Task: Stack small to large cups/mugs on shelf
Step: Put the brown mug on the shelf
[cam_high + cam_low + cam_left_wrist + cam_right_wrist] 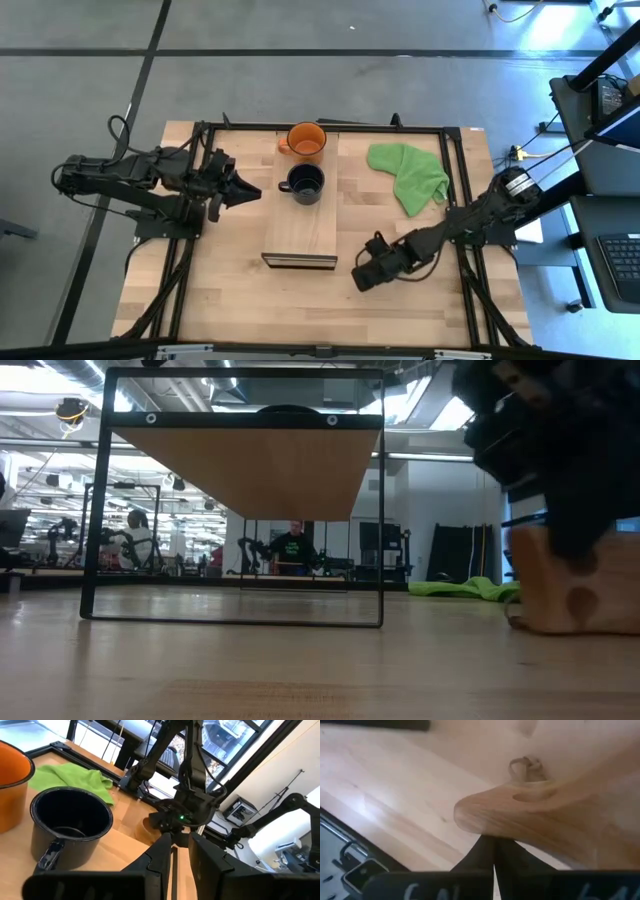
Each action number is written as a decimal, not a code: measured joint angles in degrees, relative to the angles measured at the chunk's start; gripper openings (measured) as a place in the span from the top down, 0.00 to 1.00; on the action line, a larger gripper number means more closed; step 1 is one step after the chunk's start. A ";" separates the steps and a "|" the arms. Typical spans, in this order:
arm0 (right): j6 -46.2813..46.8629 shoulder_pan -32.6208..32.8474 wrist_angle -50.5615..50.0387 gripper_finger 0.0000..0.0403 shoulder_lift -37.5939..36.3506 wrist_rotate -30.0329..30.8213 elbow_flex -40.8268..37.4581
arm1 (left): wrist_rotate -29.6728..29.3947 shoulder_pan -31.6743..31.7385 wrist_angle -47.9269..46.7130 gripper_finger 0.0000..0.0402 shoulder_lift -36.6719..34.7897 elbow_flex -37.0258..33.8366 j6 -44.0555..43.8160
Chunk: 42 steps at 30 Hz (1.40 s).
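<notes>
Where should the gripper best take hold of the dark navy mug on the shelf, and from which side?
Probably at the rim of the dark navy mug, from above: it stands upright and open on the shelf. One finger inside, one outside, on the side away from the orange mug, clear of the handle.

Two mugs up on the shelf, wooden cup down on the table.
The orange mug (306, 139) sits at the shelf's (300, 235) far end, the navy mug (303, 183) upright just beside it; the wooden cup (575, 592), stubby handle showing, rests on the tabletop off the shelf's near corner.
</notes>
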 joint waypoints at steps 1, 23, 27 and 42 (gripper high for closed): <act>-0.83 -0.46 -0.03 0.99 0.00 0.14 0.00 | 0.00 0.00 -0.05 0.84 0.02 0.01 0.02; -12.40 -6.17 1.53 0.97 -0.22 -0.25 1.80 | -0.04 0.00 -0.31 0.84 0.02 -0.01 0.39; -12.64 -6.44 1.10 0.97 -0.22 -0.16 2.97 | -0.36 -0.02 -0.29 0.84 0.02 -0.01 1.11; -28.09 -9.52 -14.00 0.96 -15.33 19.25 4.35 | -0.90 -0.02 0.50 0.84 0.02 -0.01 3.05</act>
